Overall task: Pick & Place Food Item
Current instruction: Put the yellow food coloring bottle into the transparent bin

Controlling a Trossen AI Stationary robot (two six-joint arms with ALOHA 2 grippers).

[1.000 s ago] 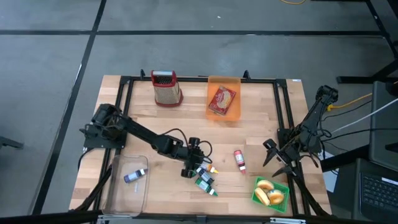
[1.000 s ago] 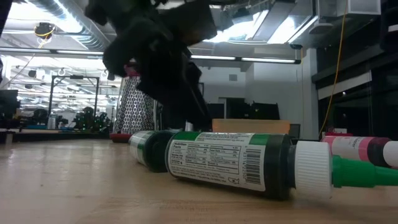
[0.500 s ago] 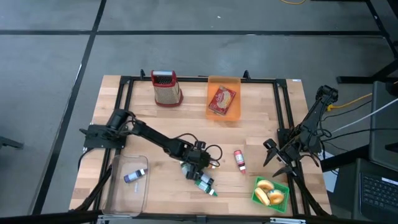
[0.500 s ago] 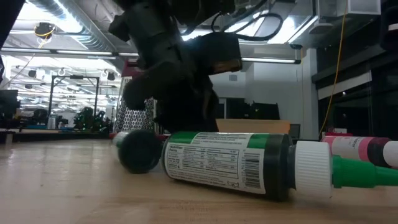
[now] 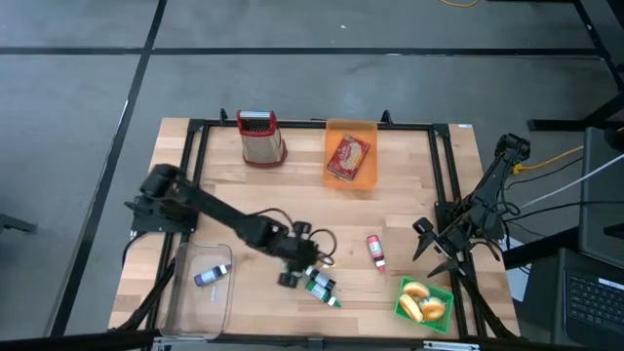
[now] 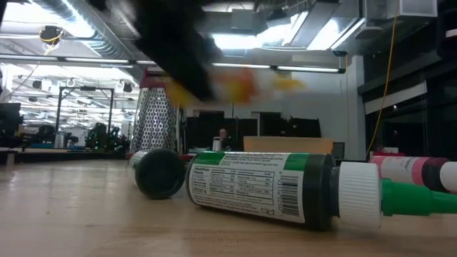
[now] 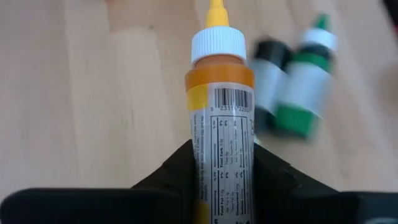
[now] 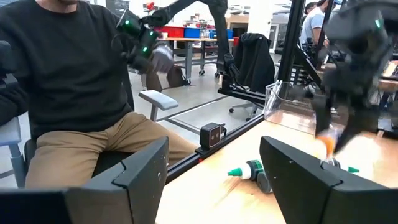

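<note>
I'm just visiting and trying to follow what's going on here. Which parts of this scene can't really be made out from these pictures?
- Left gripper: the left wrist view shows it clamping the orange bottle, whose base the picture's lower edge cuts off.
- Low view: gripper and orange bottle are only a dark and orange smear.
- High view: the arm covers the bottle.
- Green bottle: label print too small to read.
- Clear bin: the label print on the small bottle inside is too small to read.

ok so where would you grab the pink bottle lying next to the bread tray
Grip the pink bottle across the middle of its body, coming straight down from above. It lies flat on the table with open wood on both long sides, so the fingers can straddle it.
</note>
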